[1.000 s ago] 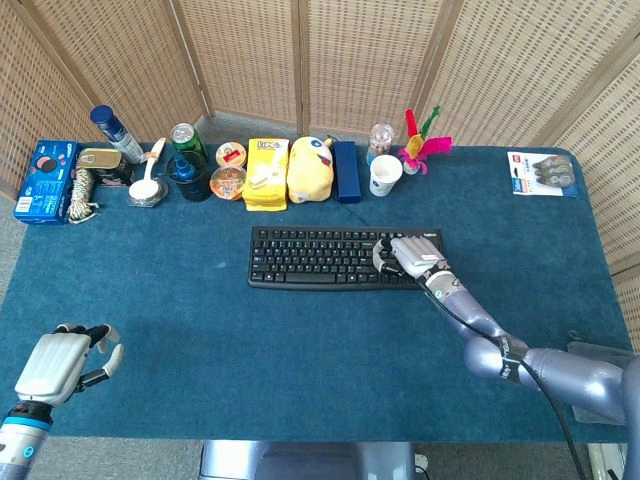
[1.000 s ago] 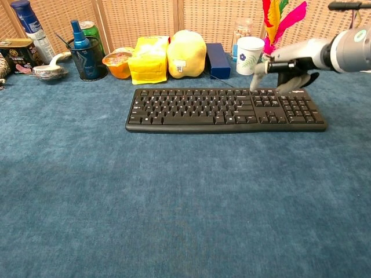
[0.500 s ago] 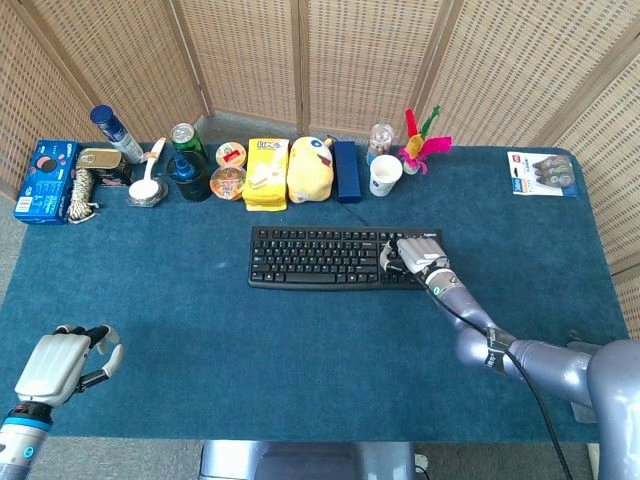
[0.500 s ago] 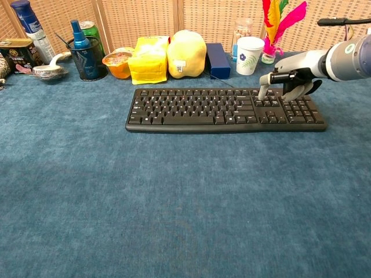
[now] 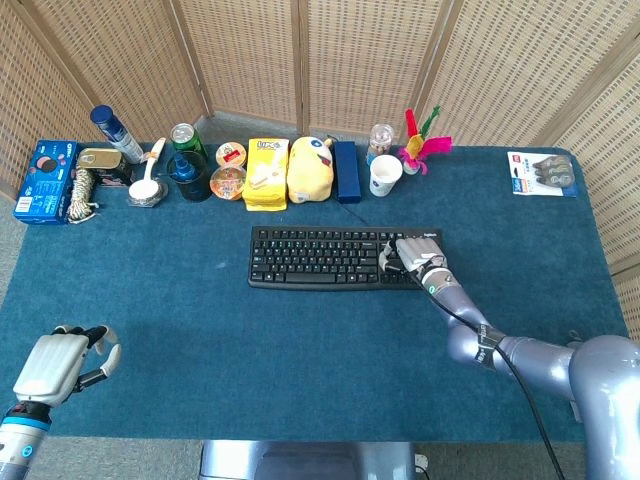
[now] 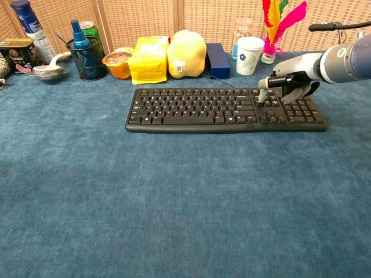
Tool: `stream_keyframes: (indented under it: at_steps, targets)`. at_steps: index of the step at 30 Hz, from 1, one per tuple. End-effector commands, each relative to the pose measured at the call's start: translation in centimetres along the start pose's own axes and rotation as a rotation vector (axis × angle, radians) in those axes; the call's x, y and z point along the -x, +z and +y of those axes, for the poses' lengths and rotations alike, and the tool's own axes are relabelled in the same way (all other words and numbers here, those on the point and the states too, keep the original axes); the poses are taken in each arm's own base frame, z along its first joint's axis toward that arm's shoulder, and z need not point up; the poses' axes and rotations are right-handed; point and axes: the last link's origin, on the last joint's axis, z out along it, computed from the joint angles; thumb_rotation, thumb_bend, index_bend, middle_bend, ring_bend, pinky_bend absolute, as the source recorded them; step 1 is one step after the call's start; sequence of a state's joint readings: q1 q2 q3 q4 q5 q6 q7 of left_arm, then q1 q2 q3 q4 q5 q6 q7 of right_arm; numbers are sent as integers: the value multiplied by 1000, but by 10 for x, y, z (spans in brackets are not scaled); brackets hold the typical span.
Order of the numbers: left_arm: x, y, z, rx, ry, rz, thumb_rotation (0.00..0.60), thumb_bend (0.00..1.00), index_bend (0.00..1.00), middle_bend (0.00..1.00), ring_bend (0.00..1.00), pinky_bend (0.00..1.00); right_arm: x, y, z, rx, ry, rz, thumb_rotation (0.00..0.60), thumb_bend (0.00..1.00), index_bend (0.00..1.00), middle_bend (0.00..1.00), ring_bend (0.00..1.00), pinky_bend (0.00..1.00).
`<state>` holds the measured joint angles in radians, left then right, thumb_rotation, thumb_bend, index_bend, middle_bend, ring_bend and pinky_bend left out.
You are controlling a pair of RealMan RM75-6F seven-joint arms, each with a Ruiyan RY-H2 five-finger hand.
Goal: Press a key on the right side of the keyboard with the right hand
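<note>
Keyboard [image 5: 345, 257]: black, full-size, lying flat near the middle of the blue table [image 5: 250, 350], its long edge square to you. That placement puts its right-hand key block within easy reach of your right arm.

Right hand [image 6: 288, 87]: low over the keyboard's right end, holding nothing, most fingers curled under the palm. One finger [image 6: 261, 95] points down onto the keys just left of the number pad; from the chest view it looks to be touching a key, though how far the key is depressed you cannot tell. Curling the rest in keeps them off neighbouring keys, which is likely why the hand is shaped so.

Left hand [image 5: 62, 361]: near the table's front left corner, well apart from the keyboard, fingers loosely curled around nothing. It has no part in this task and is parked clear.

Back row: paper cup [image 6: 250, 55], yellow plush toy [image 6: 186, 54], yellow packet [image 6: 147, 59], blue box [image 6: 218, 60], feather toy [image 6: 278, 20]. All stand behind the keyboard; the cup and feathers are nearest your right hand, so lift straight up, not backward, when you release.
</note>
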<state>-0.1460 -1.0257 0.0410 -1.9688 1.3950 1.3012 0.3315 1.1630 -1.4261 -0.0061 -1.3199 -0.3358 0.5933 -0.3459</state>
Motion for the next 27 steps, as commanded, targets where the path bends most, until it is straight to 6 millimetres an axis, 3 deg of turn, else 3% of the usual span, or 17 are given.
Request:
stream_keyframes:
  at_steps: [1,17,21,27]
  targets:
    - [1,0,0,0,-1,-2,31,395,398,506,447,325,0,1,-1,4,-8,0,0,610,240,1000,1000,1000]
    - [2,-1,-3,-2,-4,-6,28,395,397,505,439,325,7,2,2,33,-28,-12,0,608,240,1000,1000,1000]
    - [3,-1,-4,-4,-10,-5,34,395,398,498,434,325,-12,-7,-6,10,7,57,0,606,240,1000,1000,1000]
    - [5,-1,-6,-1,-20,-6,31,395,398,496,433,325,-33,-37,-1,-25,91,143,0,598,240,951,1000,1000]
